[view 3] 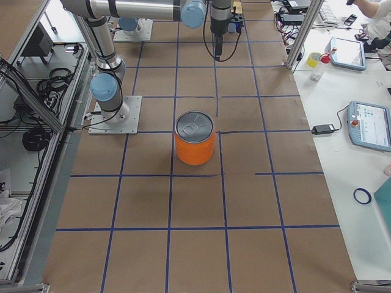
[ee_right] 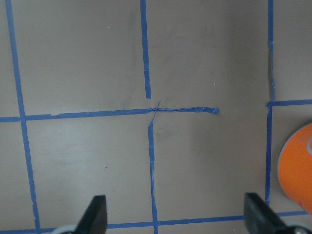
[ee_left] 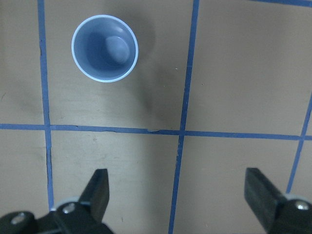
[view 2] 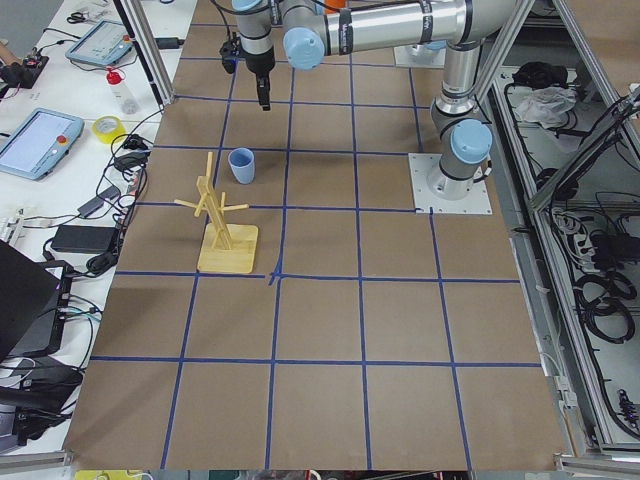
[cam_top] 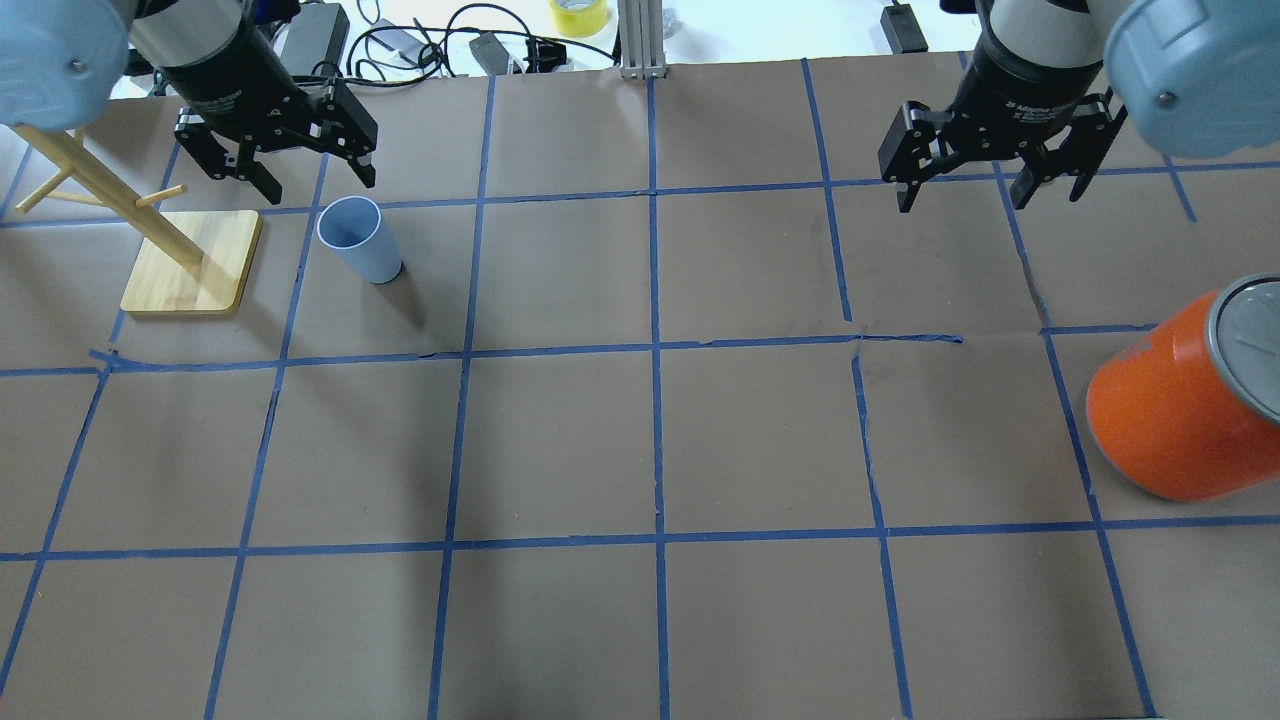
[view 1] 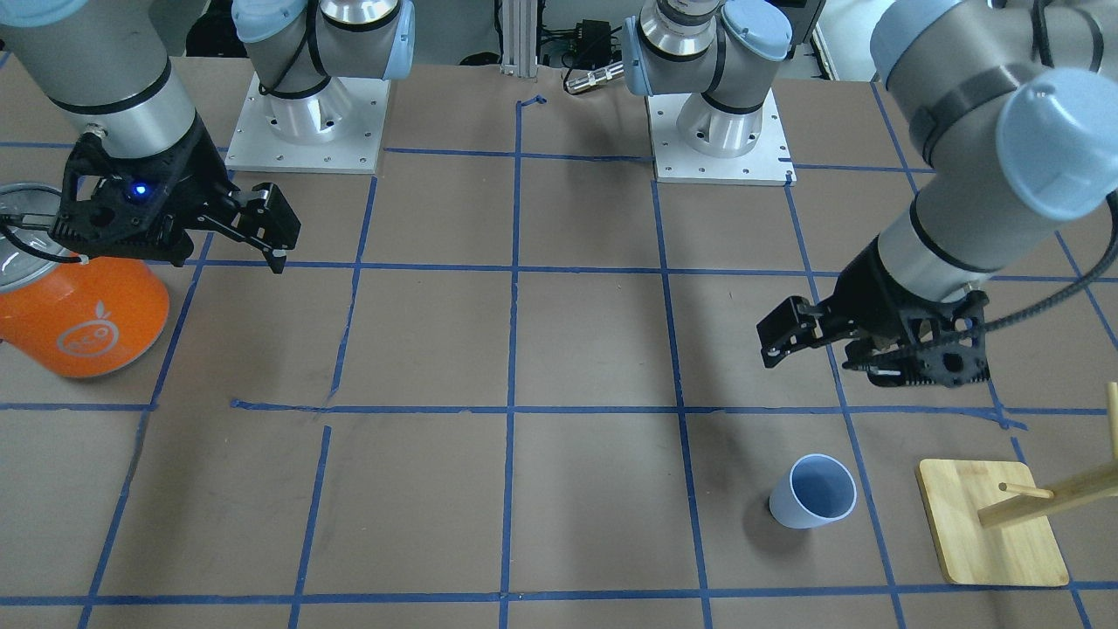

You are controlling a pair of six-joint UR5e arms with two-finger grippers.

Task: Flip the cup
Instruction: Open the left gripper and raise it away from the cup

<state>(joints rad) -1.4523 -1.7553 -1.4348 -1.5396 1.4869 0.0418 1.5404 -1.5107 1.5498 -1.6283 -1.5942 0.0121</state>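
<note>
- I see the left gripper (cam_top: 318, 185) spread wide, holding nothing, hanging above the table, not touching the cup.
- Right gripper (cam_top: 975, 195) is also wide open and empty, well apart from everything.
- Cup (cam_top: 362, 245) stands upright on its base, mouth up, long axis vertical, just beside the wooden peg stand (cam_top: 190, 262), on my left side.
- Brown table (cam_top: 650, 450) has a blue tape grid (cam_top: 655, 350); the orange can (cam_top: 1170, 420) sits far right. Cables (cam_top: 420, 40) lie along the far edge.
</note>
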